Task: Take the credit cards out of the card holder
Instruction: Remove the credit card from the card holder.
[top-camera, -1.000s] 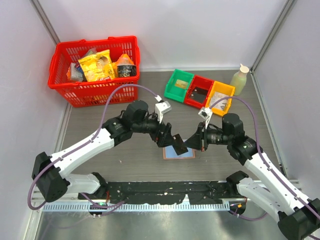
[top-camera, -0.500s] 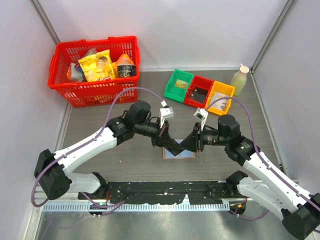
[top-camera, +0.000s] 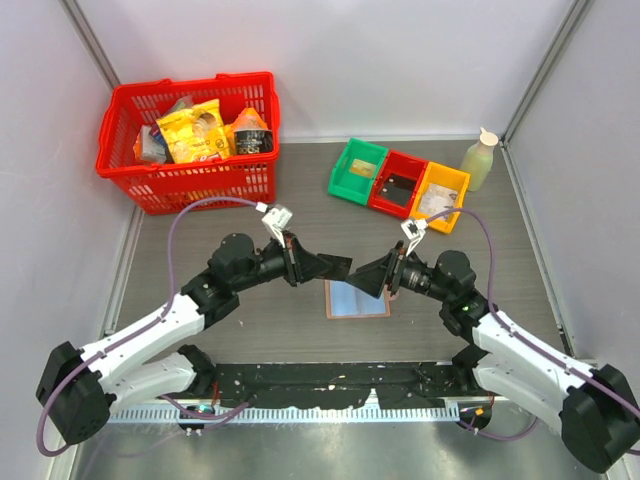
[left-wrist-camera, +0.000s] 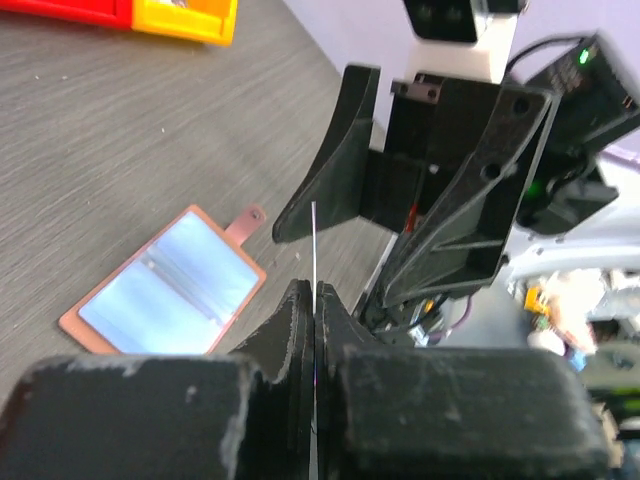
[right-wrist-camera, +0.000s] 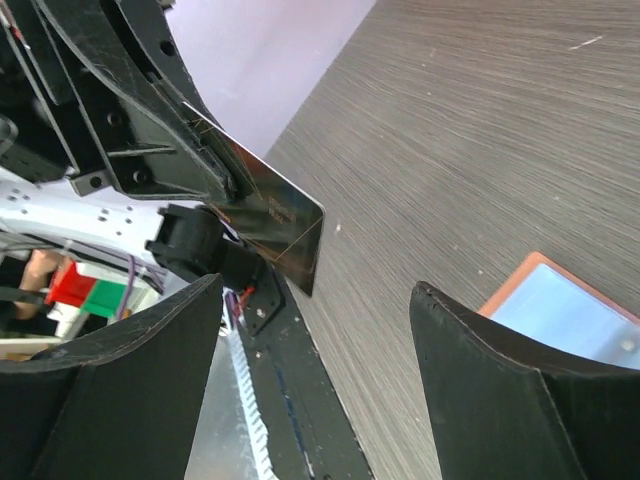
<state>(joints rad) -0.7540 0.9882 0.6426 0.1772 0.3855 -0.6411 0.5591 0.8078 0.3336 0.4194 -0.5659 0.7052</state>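
Both grippers are still close to the spot where they met over the wallet half a second ago. The left arm (top-camera: 150, 335) has moved slightly to the left, and the wallet is now mostly uncovered.

The grey wood-grain table (top-camera: 270, 325) carries a red basket (top-camera: 190, 180) of snack packets at the far left. A row of 3 bins (top-camera: 396, 183) (green, red, yellow) sits at the far right, with a pale bottle (top-camera: 478, 160) just beside the yellow one. The right arm (top-camera: 520, 345) reaches in from the near right.

The left gripper (top-camera: 340, 268) and the right gripper (top-camera: 366, 280) point at each other above the table, near one another, over the far edge of the wallet.

The card holder (top-camera: 357, 298) lies flat and open on the table between the 2 arms, light blue lining up and its snap tab pointing to the right. It is touched by neither gripper.

The left gripper's fingers are clenched on 1 credit card (left-wrist-camera: 314, 245). Its own wrist camera sees the card edge-on as a thin pale line, and from the right wrist the card's face looks dark and glossy. The right gripper's fingers are spread wide and face the card.
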